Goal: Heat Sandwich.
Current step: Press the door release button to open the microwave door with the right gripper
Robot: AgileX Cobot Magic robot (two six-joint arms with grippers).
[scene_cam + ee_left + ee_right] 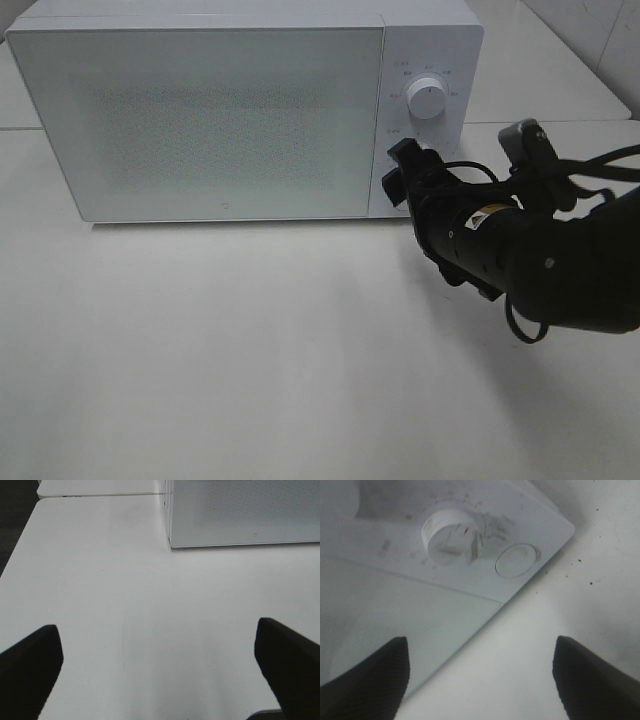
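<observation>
Right claw [397,168]: jaws apart, empty; we judge it nearer, facing the button [516,560], with the dial [427,100] at 11 o'clock.
Left claw [160,672]: apart, empty.
Sandwich: we see none; microwave [200,120] shut.

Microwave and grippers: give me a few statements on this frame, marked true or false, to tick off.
1. The microwave has its door shut. True.
2. The right gripper is clamped on the dial. False: it is open and holds nothing, at the control panel below the dial.
3. The left gripper is open above the table. True.
4. A sandwich lies on the table in front of the microwave. False: no view shows a sandwich.
</observation>
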